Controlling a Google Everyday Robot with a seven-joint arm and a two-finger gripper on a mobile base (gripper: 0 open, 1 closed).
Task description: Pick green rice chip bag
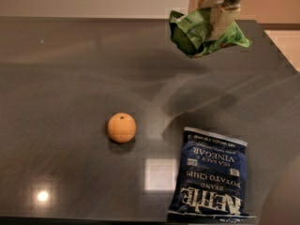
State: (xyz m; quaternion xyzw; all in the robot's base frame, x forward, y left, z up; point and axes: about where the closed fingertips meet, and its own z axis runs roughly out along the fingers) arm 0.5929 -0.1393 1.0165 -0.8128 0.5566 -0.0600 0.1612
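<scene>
The gripper (219,18), clamped on the crumpled green rice chip bag (190,32), holds it clear of the dark surface (61,78), well beyond the flat blue chip bag (211,177).

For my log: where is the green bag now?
The green bag hangs in the hand at the camera view's top right, above the table, beyond the blue bag.

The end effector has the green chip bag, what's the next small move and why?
Probably a short straight lift. The end effector, at the top edge, is shut on the green rice chip bag, whose shadow falls apart from it on the table, so it looks airborne; the orange and blue bag lie clear of it.
</scene>
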